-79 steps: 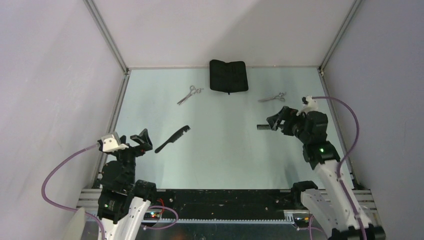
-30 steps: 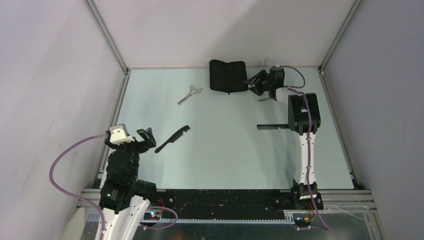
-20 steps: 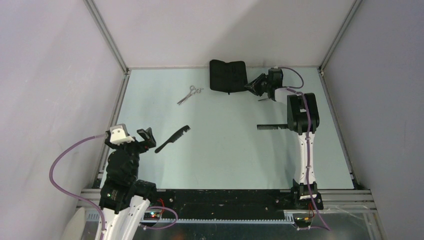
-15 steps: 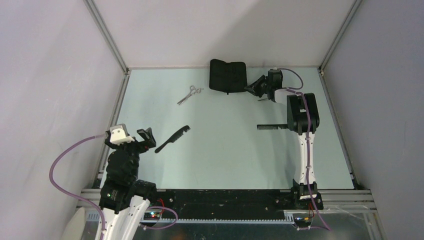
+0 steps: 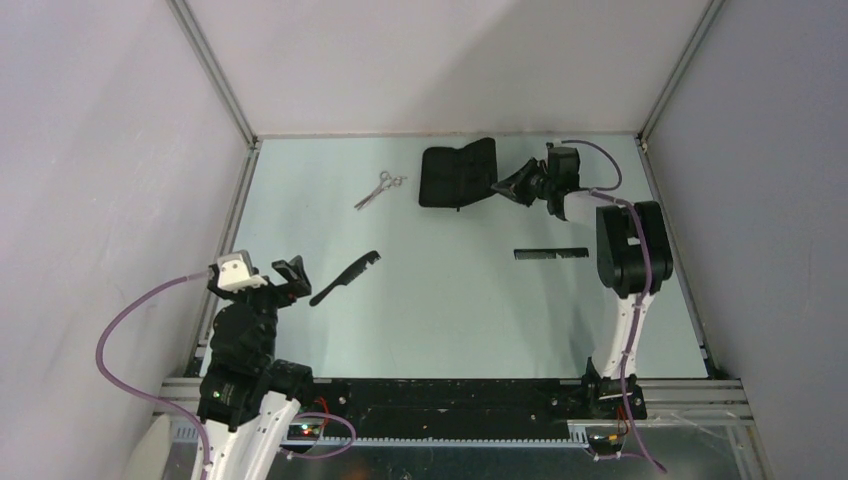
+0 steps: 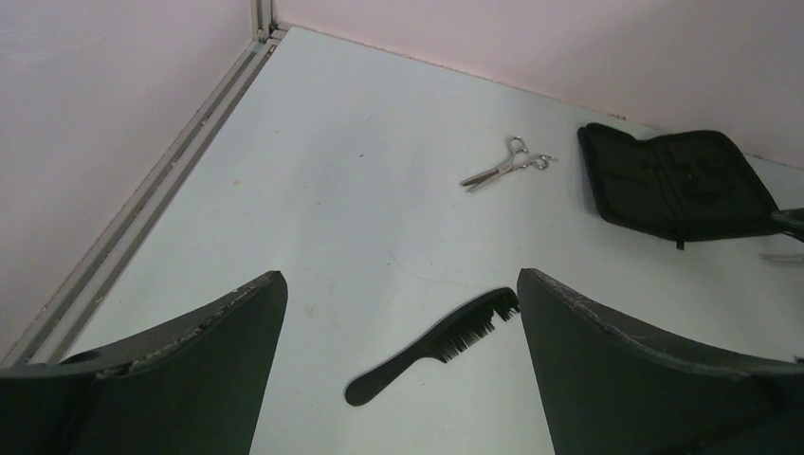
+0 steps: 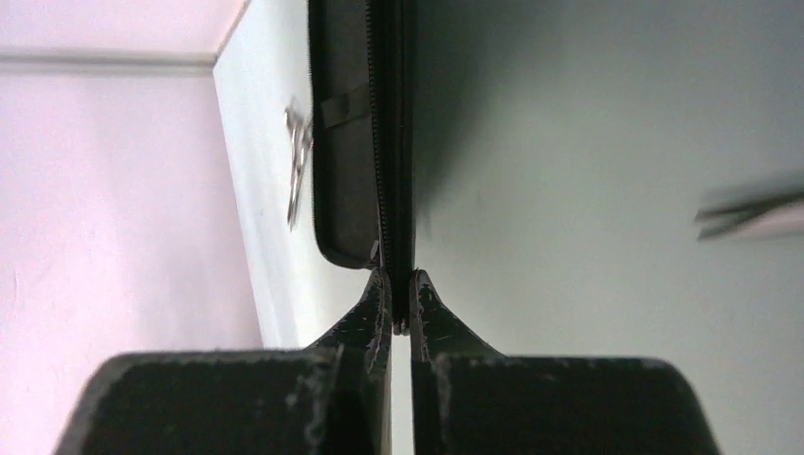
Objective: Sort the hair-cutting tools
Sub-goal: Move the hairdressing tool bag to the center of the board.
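The table (image 5: 450, 320) is unchanged, but the zip case (image 5: 458, 175) at its far side no longer lies flat. Its right side is raised, since the right gripper (image 7: 399, 284) has clenched on that cover's edge. We judge it is dragging the open case toward the middle. The left gripper (image 6: 400, 278) hangs released at near left, with the handled comb (image 5: 345, 278) just beyond it. The flat comb (image 5: 551, 254) lies right of centre and one scissors (image 5: 379, 189) left of the case. The second scissors (image 7: 749, 216) is only a silver blur. The far wall (image 5: 450, 60) crowds the case; the middle offers room.
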You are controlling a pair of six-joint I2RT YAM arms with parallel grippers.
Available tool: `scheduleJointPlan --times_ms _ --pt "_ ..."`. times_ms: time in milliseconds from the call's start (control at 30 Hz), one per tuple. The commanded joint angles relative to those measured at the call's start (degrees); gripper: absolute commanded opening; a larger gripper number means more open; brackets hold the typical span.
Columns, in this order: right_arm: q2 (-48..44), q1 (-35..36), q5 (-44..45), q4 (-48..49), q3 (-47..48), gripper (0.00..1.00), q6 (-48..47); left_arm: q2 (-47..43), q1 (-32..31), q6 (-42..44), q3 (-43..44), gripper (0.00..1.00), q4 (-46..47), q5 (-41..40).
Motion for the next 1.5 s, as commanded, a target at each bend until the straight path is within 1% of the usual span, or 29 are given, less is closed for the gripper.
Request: scheduleJointPlan --times_ms 0,167,200,267,367,400,567,633,767,867,1033,1167,1267,1367,1467 --pt "-10.9 2.2 -3.5 1.2 -6.6 0.0 -2.6 -1.3 -0.3 0.6 0.8 0.98 0.6 1.0" --pt "-23.8 4.0 -4.3 2.3 -20.3 0.0 -2.2 -2.1 -0.3 0.1 1.1 0.98 -0.3 1.0" --pt "-25.6 4.4 -4.3 2.0 -21.9 0.0 -2.4 -2.3 -0.3 0.0 1.2 0.98 -0.4 1.0" --pt "-32.7 5.6 -3.9 1.0 -26.8 0.0 -2.7 -2.4 -0.2 0.0 1.2 0.98 -0.3 1.1" --pt "-40.2 7.7 -2.2 -0.1 -35.9 0.0 -1.8 -2.6 -0.2 -0.1 1.2 0.98 -0.4 1.4" --pt "-44.1 8.1 -1.2 -0.9 -39.2 0.0 -1.4 -2.6 -0.3 -0.1 1.2 0.98 -0.5 1.4" --pt "-55.0 11.2 0.7 -6.1 -47.0 0.0 -0.5 -2.6 -0.2 -0.1 1.2 0.98 -0.5 1.6" --pt "-60.3 11.9 1.6 -7.3 -50.1 0.0 1.2 -2.4 -0.2 -0.1 1.2 0.98 -0.5 1.6" --pt "-67.3 13.3 5.2 -9.1 -57.0 0.0 5.6 -2.2 -0.3 -0.1 1.2 0.98 -0.6 1.6" --pt "-69.5 14.5 4.9 -9.6 -59.5 0.0 7.2 -1.9 -0.3 -0.1 1.2 0.98 -0.6 1.8" --pt "-70.8 16.8 5.6 -11.0 -62.1 0.08 8.3 -1.2 -0.3 0.0 1.1 0.98 -0.5 2.0" --pt "-71.1 17.3 6.6 -12.0 -63.0 0.19 8.2 -0.8 -0.3 0.0 1.2 0.98 -0.6 2.0" --pt "-71.1 17.3 7.3 -14.4 -63.5 0.3 7.7 -0.6 -0.3 0.0 1.2 0.98 -0.6 2.1" --pt "-70.9 17.3 7.9 -15.2 -63.9 0.38 7.6 -0.4 -0.3 0.0 1.3 0.98 -0.5 2.2" --pt "-70.6 17.3 8.2 -15.2 -64.3 0.43 7.5 -0.3 -0.3 0.1 1.2 0.98 -0.5 2.3"
